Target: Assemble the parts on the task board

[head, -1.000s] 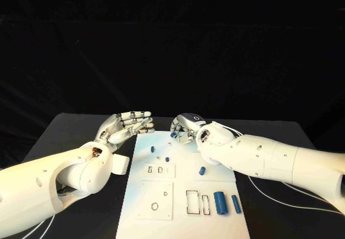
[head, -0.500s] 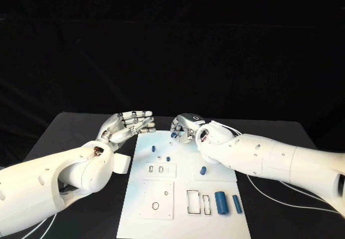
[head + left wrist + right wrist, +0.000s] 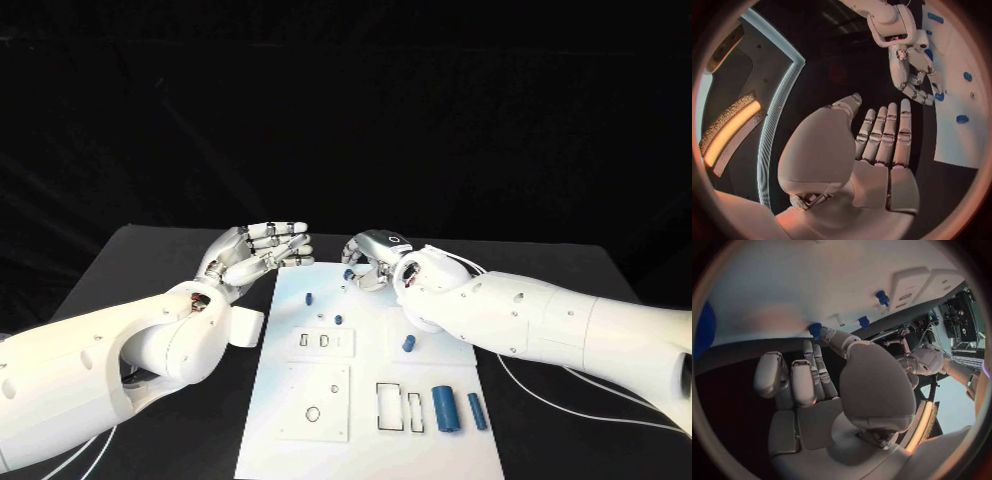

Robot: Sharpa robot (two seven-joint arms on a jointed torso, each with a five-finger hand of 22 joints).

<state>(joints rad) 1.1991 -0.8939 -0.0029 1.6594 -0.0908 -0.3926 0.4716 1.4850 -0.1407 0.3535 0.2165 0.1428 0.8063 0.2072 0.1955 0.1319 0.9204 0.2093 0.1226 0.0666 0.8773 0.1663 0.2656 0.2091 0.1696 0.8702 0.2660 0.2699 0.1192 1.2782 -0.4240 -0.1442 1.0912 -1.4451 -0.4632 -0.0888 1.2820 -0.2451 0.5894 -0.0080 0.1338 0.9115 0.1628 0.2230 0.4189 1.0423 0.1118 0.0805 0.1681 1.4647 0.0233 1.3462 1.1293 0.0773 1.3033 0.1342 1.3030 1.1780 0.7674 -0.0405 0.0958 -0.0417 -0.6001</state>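
The white task board [image 3: 368, 370] lies lengthwise in the middle of the black table. My right hand [image 3: 372, 257] hovers over its far end with fingers curled, and thumb and fingertips are parted by a small blue part [image 3: 349, 271] [image 3: 815, 329] standing on the board. My left hand [image 3: 263, 250] [image 3: 879, 145] is held off the board's far left corner, fingers straight and apart, holding nothing. Loose blue parts lie on the board: a small one [image 3: 307, 297], a smaller one [image 3: 338, 320], a short one [image 3: 408, 343], and a thick cylinder [image 3: 444, 408] beside a thin cylinder [image 3: 477, 411].
The board has three small slots [image 3: 320, 341], a square plate with holes [image 3: 313, 400] and two tall rectangular slots [image 3: 397, 405]. White cables [image 3: 577, 395] trail on the table under my right arm. Bare black table [image 3: 159, 270] flanks the board.
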